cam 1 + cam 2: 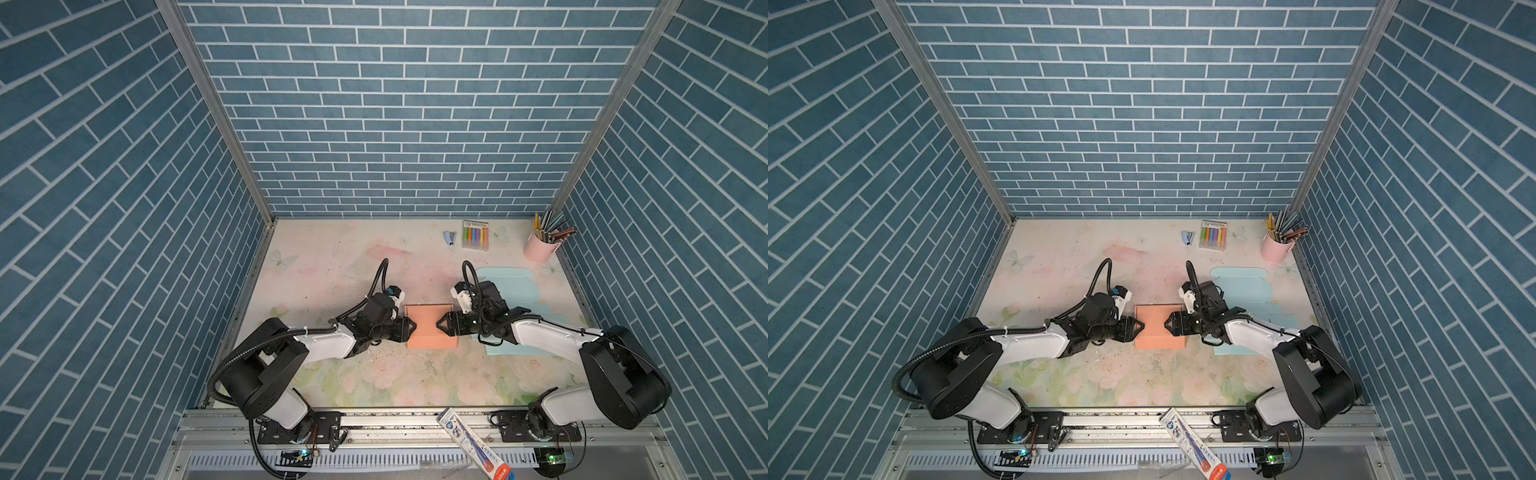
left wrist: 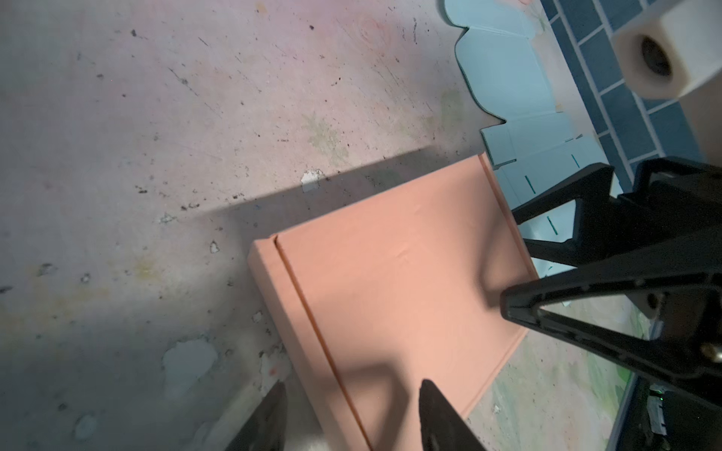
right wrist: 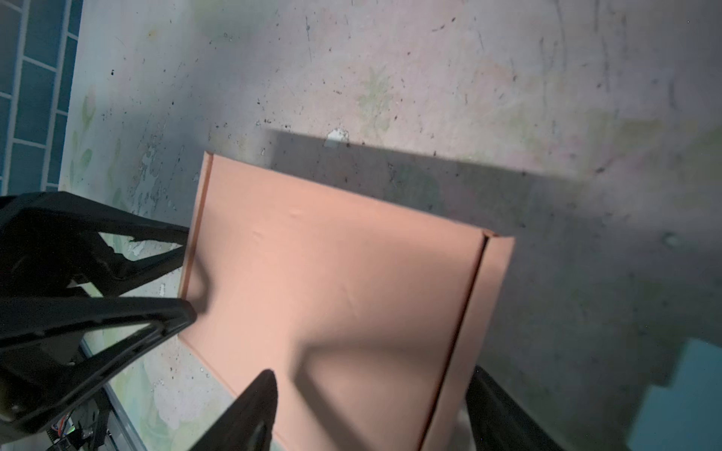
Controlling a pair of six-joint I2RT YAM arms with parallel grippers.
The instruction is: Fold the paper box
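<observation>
- Paper box (image 1: pixel 430 330) (image 1: pixel 1158 330): orange and low, lying flat on the table (image 1: pixel 332 270). In the wrist views its broad top panel (image 2: pixel 390 293) (image 3: pixel 340 304) is seen lying flat, with a dark seam along one side.
- Left gripper (image 1: pixel 411 328) (image 1: pixel 1140 327): placed at the box's left edge. The jaws are parted and nothing is clamped between them. In its own wrist view (image 2: pixel 351 390), one finger is seen over the box top and one just outside the side wall. In the right wrist view (image 3: pixel 189 273), its tips are seen at that edge.
- Right gripper (image 1: pixel 440 323) (image 1: pixel 1168 323): placed at the box's right edge, facing the left gripper across the box. The jaws are spread and nothing is grasped. In the left wrist view (image 2: pixel 510 257), one tip is seen on the box top and the other past the edge.
- Light blue card sheet (image 1: pixel 511 299) (image 2: pixel 504 78): laid flat just to the right of the box, partly covered by the right arm.
- Marker pack (image 1: pixel 475 235): behind the box, well apart from it.
- Small blue stapler (image 1: pixel 449 237): behind the box, beside the marker pack.
- Pink cup (image 1: pixel 538 247): filled with pencils, behind and to the right of the box, in the far corner.
</observation>
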